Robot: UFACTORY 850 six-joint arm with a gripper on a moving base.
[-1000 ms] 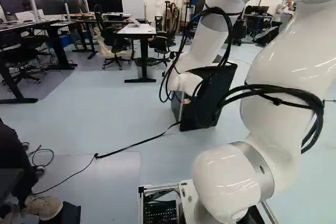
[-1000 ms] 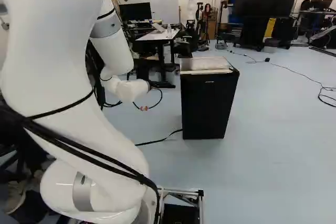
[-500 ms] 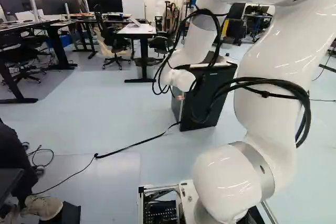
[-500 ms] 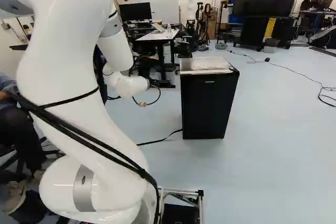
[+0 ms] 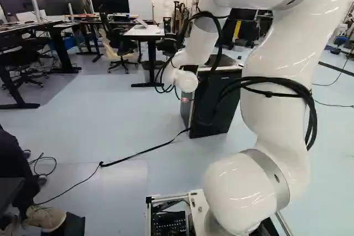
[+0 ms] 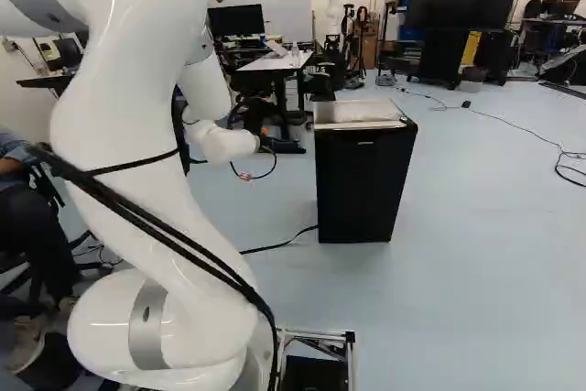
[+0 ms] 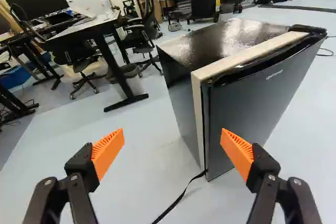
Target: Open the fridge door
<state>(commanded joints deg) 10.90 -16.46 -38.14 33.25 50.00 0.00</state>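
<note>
- And here's the black, box-shaped fridge [image 6: 364,117], standing on the pale blue floor [image 6: 458,290] ahead of the base, a little to the right of the arm's wrist [image 6: 229,146]!
- Its flat, dark door [image 7: 252,108] looks fully shut, lying parallel to the pale strip [image 7: 247,56] along the cabinet's front edge.
- So, no opening to score: the approach looks under way, and catching the door's edge, then swinging it wide, is all left to do.
- Over to the end effector [image 7: 172,139], black with orange pads: released, its two fingers spread well apart, nothing gripped between them.
- One finger lines up across the door's face in the wrist view, but it looks clear of it; no contact to call.
- What a pose from the big white arm [image 6: 137,135]: up from the base, bent over high, then reaching down and forward, wrist left of the fridge, aimed toward the door's left edge.
</note>
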